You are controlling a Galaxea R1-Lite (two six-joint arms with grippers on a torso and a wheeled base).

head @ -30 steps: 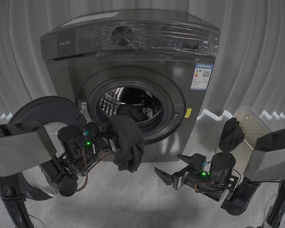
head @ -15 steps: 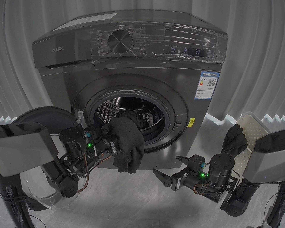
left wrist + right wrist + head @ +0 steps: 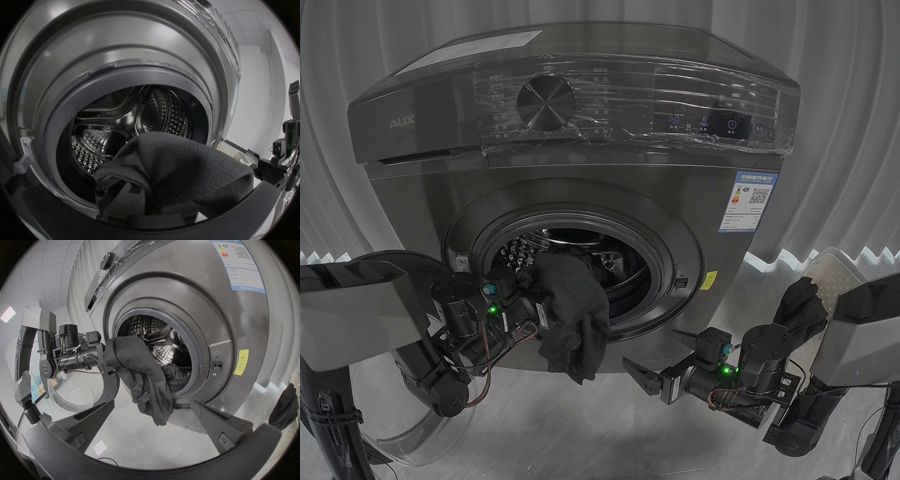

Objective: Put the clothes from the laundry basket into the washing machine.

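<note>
The grey washing machine (image 3: 569,181) stands in front of me with its drum (image 3: 125,125) open. My left gripper (image 3: 544,306) is shut on a dark garment (image 3: 575,312) just in front of the opening's lower left rim. The cloth (image 3: 175,168) drapes over the fingers and hangs down below the rim (image 3: 150,396). Another dark garment (image 3: 173,371) lies inside the drum. My right gripper (image 3: 650,350) hangs open and holds nothing, low and to the right of the opening. A white laundry basket (image 3: 831,275) at the right carries one more dark garment (image 3: 803,309).
The round machine door (image 3: 419,350) is swung open to the left, behind and below my left arm. Grey floor (image 3: 562,425) lies in front of the machine. Pleated curtains (image 3: 850,125) close off the back.
The head view has shifted: the machine now looks nearer and larger. My left gripper with the dark garment stands closer to the drum's rim. The right gripper stays open in the same pose.
</note>
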